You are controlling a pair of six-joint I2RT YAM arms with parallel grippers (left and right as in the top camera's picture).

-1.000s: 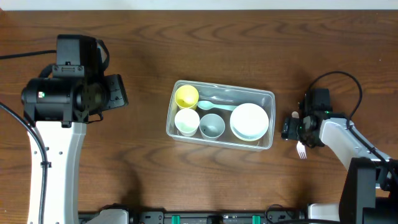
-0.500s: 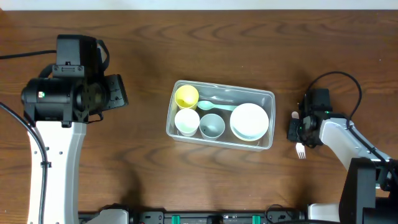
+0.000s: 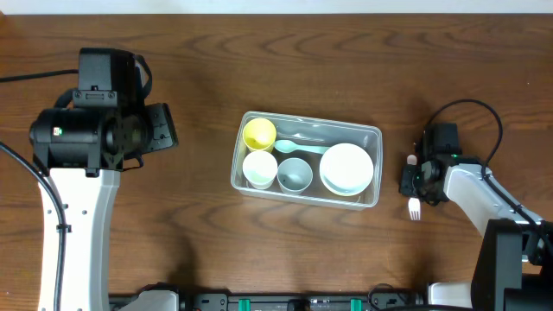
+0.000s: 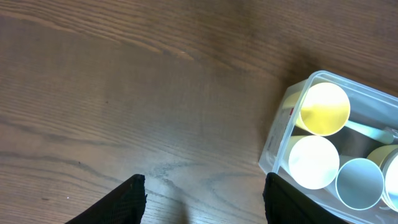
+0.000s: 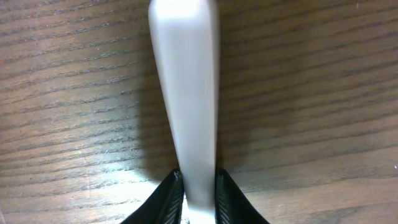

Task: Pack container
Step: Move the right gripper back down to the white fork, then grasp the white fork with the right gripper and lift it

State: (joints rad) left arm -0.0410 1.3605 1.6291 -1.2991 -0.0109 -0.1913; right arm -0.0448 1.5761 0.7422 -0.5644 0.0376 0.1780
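The clear container (image 3: 238, 164) sits mid-table and holds a yellow cup (image 3: 258, 133), a white cup (image 3: 259, 168), a pale blue cup (image 3: 295, 175), a white bowl (image 3: 346, 168) and a pale spoon (image 3: 298, 146). To its right a white fork (image 3: 416, 209) lies on the wood. My right gripper (image 3: 413, 183) is shut on its handle (image 5: 185, 93), both jaws pressing the sides at the right gripper (image 5: 198, 186). My left gripper (image 4: 205, 186) hangs open over bare wood left of the container (image 4: 273, 155), holding nothing.
The left arm's base and black wrist (image 3: 95, 130) take up the table's left side. The right arm's white link (image 3: 484, 194) and cable run toward the right edge. Dark wooden tabletop (image 3: 199, 225) surrounds the container.
The right gripper's jaws have closed onto the fork handle, and the fork has shifted slightly left. The left arm has stayed still.
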